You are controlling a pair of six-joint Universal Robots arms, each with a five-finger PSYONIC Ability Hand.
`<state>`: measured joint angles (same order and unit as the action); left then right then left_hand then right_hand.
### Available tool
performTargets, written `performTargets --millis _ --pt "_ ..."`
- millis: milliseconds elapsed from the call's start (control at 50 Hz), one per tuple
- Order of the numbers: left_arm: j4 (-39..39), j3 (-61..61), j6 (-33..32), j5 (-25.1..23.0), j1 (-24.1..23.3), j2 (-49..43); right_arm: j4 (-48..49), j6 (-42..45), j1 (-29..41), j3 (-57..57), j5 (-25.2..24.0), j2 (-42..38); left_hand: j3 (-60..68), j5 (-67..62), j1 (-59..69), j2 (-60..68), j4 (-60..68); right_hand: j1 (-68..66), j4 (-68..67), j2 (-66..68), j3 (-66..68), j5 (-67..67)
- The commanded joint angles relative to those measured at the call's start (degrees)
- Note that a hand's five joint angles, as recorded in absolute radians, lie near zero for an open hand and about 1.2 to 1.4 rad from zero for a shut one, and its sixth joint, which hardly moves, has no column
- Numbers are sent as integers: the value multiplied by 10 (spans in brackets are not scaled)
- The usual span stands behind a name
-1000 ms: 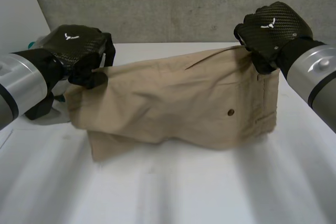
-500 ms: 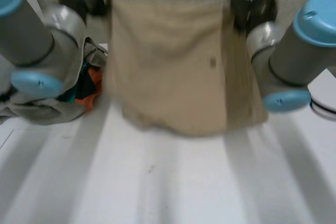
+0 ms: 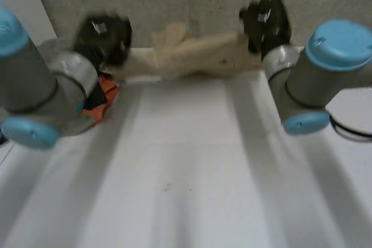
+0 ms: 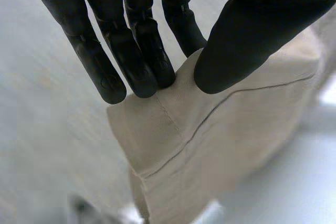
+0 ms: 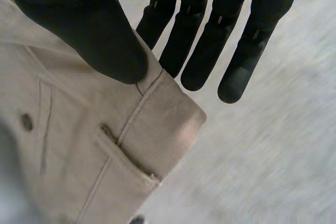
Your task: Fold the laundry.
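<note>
now the beige shorts (image 3: 195, 56) hang stretched between the two hands, out towards the far end of the white table (image 3: 186, 172); whether the cloth touches the tabletop cannot be told. the left hand (image 3: 104, 34) pinches one end of the garment. in its wrist view the thumb presses the cloth against straight fingers (image 4: 131, 56) right at a seamed corner, and the rest of the fabric drops away below the fingertips. the right hand (image 3: 264, 20) does the same at the other end, with the thumb on one face and the fingers (image 5: 197, 51) behind. it clamps the waistband corner just beside a belt loop (image 5: 123, 150), and a small button (image 5: 26, 121) sits further along the cloth, away from the thumb. holding both ends apart like this most likely pulls the shorts taut and flat, so they can be laid down smooth before a fold. both grips sit very near the cloth's edge, so a slip at either corner seems the main risk. below the left hand, against its arm, a pile of other clothes (image 3: 99, 100) with orange in it lies on the table, probably waiting its turn.
</note>
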<state>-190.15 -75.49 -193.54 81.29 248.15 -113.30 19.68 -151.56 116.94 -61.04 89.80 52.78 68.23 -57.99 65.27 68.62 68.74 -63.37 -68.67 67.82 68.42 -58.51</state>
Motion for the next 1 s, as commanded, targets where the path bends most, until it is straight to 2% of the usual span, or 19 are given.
performTargets --millis 20,180,260,340,420,460,520,540,600,620,640,660,740,840,1000 --pt "92 -115 -80 -28 -6 -25 -73 46 -8 -77 -16 -17 118 -120 147 114 113 -166 -113 122 116 -115" --pt "264 -207 -149 -19 -1 54 -253 101 -19 -163 -48 58 118 -120 147 114 113 -166 -113 122 116 -115" --pt "364 -245 -182 -30 -3 118 -414 181 -28 -231 -48 113 118 -120 147 114 113 -166 -113 122 116 -115" --pt "488 -276 -235 -40 -13 162 -521 277 -41 -324 -58 160 118 -120 147 114 113 -166 -113 122 116 -115" --pt "562 -285 -274 -52 -20 186 -502 351 -53 -385 -89 203 118 -120 147 114 113 -166 -113 122 116 -115" --pt "553 -280 -279 -56 -20 189 -484 353 -57 -394 -99 210 118 -120 147 114 113 -166 -113 122 116 -115" --pt "495 -258 -279 -68 -14 182 -430 328 -56 -378 -106 201 118 -120 147 114 113 -166 -113 122 116 -115" --pt "446 -245 -273 -71 -9 172 -411 313 -54 -371 -105 196 13 -15 43 9 8 -166 -113 122 116 -115" --pt "375 -232 -253 -70 -3 155 -348 217 -49 -341 -88 176 -266 264 -237 -270 -272 -166 -113 122 116 -115" --pt "332 -229 -230 -67 1 143 -338 191 -49 -334 -82 171 -434 431 -404 -438 -439 -166 -113 122 116 -115" --pt "314 -227 -217 -65 3 138 -328 167 -48 -329 -75 167 -494 491 -464 -498 -499 -166 -113 122 116 -115" --pt "299 -227 -204 -62 5 134 -315 120 -46 -321 -61 160 -501 499 -471 -505 -506 -166 -113 122 116 -115" --pt "275 -230 -132 -51 8 118 -262 48 -55 -312 -40 149 -489 487 -460 -493 -494 -166 -113 122 116 -115" --pt "276 -235 -73 -45 3 104 -193 36 -71 -320 -33 145 -486 484 -456 -490 -491 -166 -113 122 116 -115" --pt "233 -220 -58 -42 -13 60 -168 25 -78 -326 -26 148 -444 442 -414 -448 -449 -166 -113 122 116 -115"
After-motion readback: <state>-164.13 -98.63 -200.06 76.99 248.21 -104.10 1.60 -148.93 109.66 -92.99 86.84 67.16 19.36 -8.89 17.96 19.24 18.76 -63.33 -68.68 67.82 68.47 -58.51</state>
